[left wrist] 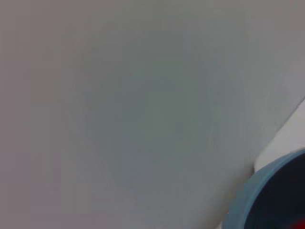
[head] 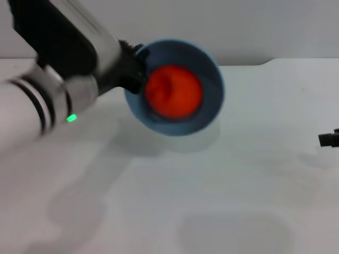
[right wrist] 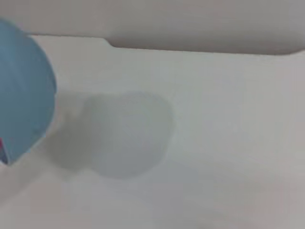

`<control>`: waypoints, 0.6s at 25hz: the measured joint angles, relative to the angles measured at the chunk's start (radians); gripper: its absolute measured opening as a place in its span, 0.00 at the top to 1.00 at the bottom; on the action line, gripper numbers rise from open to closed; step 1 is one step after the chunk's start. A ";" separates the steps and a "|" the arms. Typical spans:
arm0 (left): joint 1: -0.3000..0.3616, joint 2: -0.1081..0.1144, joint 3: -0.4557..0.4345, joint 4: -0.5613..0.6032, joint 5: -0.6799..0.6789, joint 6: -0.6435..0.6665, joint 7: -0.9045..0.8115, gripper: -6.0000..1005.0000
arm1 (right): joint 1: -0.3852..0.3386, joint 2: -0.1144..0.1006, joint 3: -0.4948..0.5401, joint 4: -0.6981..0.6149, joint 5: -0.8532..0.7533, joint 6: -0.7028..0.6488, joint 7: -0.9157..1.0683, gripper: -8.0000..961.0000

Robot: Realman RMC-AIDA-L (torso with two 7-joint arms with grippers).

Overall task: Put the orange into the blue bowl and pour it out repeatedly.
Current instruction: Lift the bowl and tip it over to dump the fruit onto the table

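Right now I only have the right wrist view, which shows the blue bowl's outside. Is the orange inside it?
Observer: Yes. The head view shows the orange inside the blue bowl.
Operator: Who's holding it?
Observer: The left gripper, with its fingers on the rim. The bowl's mouth is tipped toward the head camera.
Operator: And the right gripper?
Observer: The right gripper is out of the head view, over the table; its wrist view shows the bowl at the left edge.
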 joint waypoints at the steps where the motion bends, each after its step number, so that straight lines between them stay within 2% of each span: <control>1: 0.024 -0.002 0.050 -0.006 0.054 -0.069 0.005 1.00 | -0.003 0.000 0.012 0.008 -0.003 0.001 0.000 0.46; 4: 0.089 -0.005 0.155 -0.049 0.151 -0.314 0.070 1.00 | -0.012 0.000 0.038 0.016 -0.013 0.004 0.001 0.46; 9: 0.142 -0.009 0.291 -0.234 0.149 -0.798 0.337 1.00 | -0.024 0.001 0.074 0.018 -0.016 0.000 0.001 0.46; 10: 0.136 -0.012 0.342 -0.317 0.146 -0.949 0.452 1.00 | -0.028 0.002 0.080 0.018 -0.017 -0.001 0.001 0.46; 11: 0.136 -0.012 0.342 -0.317 0.146 -0.949 0.452 1.00 | -0.030 0.002 0.084 0.018 -0.017 -0.001 0.001 0.46; 15: 0.071 -0.016 0.453 -0.491 0.076 -1.182 0.704 1.00 | -0.033 0.002 0.089 0.018 -0.017 -0.006 0.002 0.46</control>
